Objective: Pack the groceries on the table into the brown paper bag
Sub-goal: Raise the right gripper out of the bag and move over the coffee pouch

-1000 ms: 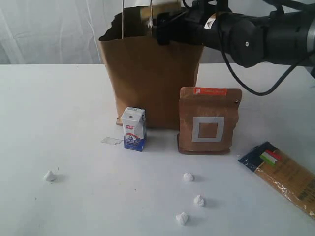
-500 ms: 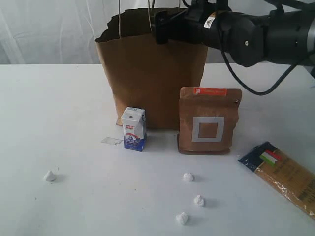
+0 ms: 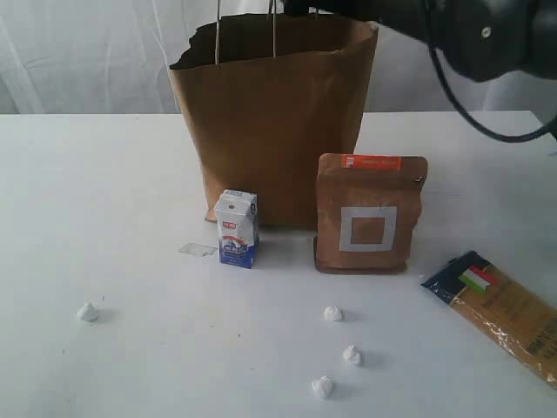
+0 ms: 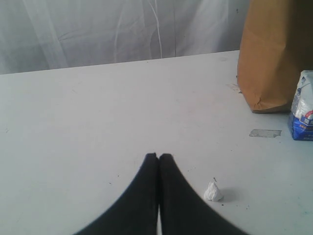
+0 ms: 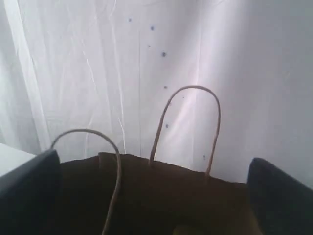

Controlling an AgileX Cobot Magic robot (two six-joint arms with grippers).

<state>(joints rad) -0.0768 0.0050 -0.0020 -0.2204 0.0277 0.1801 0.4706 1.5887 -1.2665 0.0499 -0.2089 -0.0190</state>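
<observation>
Brown kraft paper forms the bag (image 3: 274, 131), which stands upright near the far edge of the worktop (image 3: 113, 200), at about the middle of that edge, with its long axis vertical and its ragged mouth pointing up. Against its front, a small white-blue carton (image 3: 236, 228) stands upright. Just beside that, the brown pouch (image 3: 370, 213) is also upright, its white square facing the near edge. The long pasta packet (image 3: 509, 318) lies flat at the near right corner. Its long axis runs diagonally, the Italian-flag end pointing toward the middle of the worktop. Small white paper wads (image 3: 332, 313) are scattered along the near side, and a clear scrap of tape (image 3: 197, 250) lies just left of the carton.

The right end effector (image 5: 151, 164) hangs over the bag's mouth, fingers spread wide with nothing between them. The left end effector (image 4: 159, 161) sits low over bare worktop, fingers pressed together and empty, with one wad near its tips.
</observation>
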